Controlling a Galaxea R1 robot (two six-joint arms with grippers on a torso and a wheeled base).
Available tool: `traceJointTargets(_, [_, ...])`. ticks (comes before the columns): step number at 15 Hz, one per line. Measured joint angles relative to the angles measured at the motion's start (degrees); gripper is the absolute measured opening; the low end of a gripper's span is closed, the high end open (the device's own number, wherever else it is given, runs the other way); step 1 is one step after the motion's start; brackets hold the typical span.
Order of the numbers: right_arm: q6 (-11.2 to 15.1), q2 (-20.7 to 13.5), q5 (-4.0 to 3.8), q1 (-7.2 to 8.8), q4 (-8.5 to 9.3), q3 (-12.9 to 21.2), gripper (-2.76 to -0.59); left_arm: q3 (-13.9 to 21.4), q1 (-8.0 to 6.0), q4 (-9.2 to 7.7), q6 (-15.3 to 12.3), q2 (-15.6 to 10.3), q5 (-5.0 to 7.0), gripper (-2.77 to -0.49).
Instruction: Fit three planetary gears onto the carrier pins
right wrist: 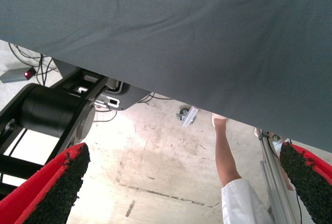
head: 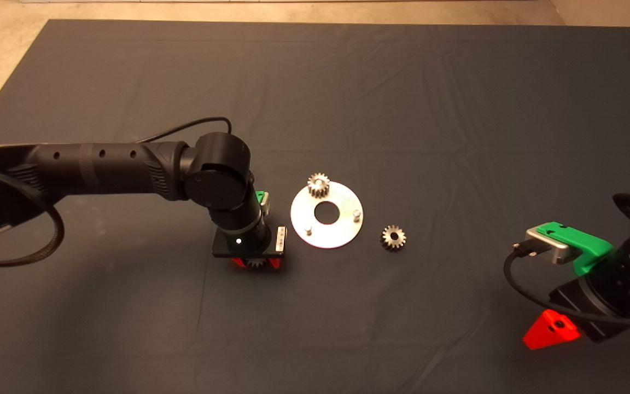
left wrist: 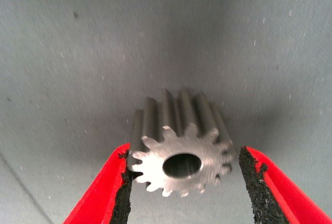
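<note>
We've got the left pincer (head: 255, 263) down on the dark mat (head: 348, 82) covering the tabletop, just left of the shiny disc (head: 326, 235). Its fingers (left wrist: 111, 193) sit around 1 gear (left wrist: 180, 156) lying on its side, both pads touching, so clamped. A 2nd gear (head: 319, 185) sits on a far pin, 2 pins (head: 356, 214) bare. The 3rd gear (head: 394, 237) lies just right of the disc. The right pincer (head: 549, 328) waits open at the lower right; past the mat edge, a pale concrete floor (right wrist: 155, 172) and a person's leg (right wrist: 225, 151).
</note>
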Motion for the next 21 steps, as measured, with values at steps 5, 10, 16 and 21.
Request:
traceJointTargets(5, [0.0, 0.0, 0.0, 0.0, 0.0, 0.0, -0.63, -0.1, 0.0, 0.91, 0.1, 0.0, 0.07, -2.03])
traceJointTargets(10, [0.0, 0.0, 0.0, 0.0, 0.0, 0.0, -0.63, -0.4, 0.0, 1.12, 0.3, 0.0, 0.05, -2.17])
traceJointTargets(16, [0.0, 0.0, 0.0, 0.0, 0.0, 0.0, -0.63, -0.5, 0.0, 1.17, 0.3, 0.0, 0.02, -2.25])
traceJointTargets(21, [0.0, 0.0, 0.0, 0.0, 0.0, 0.0, -0.63, -0.5, -0.02, 1.18, 2.8, 0.2, 0.13, -2.3])
